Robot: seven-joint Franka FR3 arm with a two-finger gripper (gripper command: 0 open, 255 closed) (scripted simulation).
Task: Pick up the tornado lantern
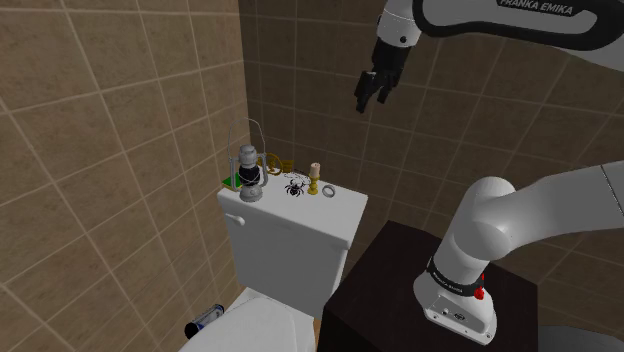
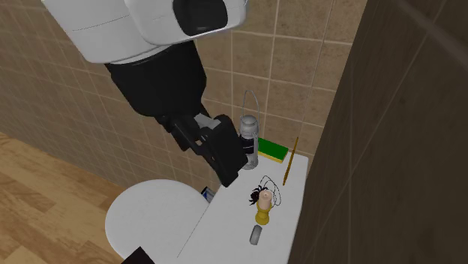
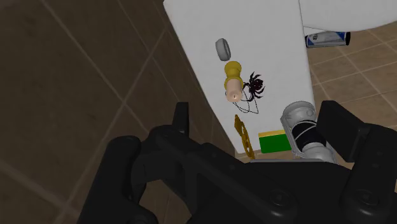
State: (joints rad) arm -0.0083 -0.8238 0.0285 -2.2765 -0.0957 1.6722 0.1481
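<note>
On toilet tank lid (image 1: pixel 300 208), at one end: tornado lantern (image 1: pixel 250 172), upright on its base, wire handle raised, so open to a grasp from above. Beside it on lid: green sponge (image 2: pixel 271 150). Mid-lid: toy spider (image 1: pixel 293 187), candle in yellow holder (image 1: pixel 315 179), grey ring (image 1: pixel 327 191). Well above lid: claw (image 1: pixel 372 98), released, empty, probably poised to descend.

The shoulder camera sits beside and behind the dark box stand (image 1: pixel 400 285), looking down across the white toilet cistern lid (image 1: pixel 300 208) in the tiled corner. The second exterior camera looks steeply down the lid's length, close behind the white arm (image 2: pixel 120 30). The wrist camera looks down on the lid from above. All three share the lid and the grey wire-handled lantern (image 1: pixel 249 172).
</note>
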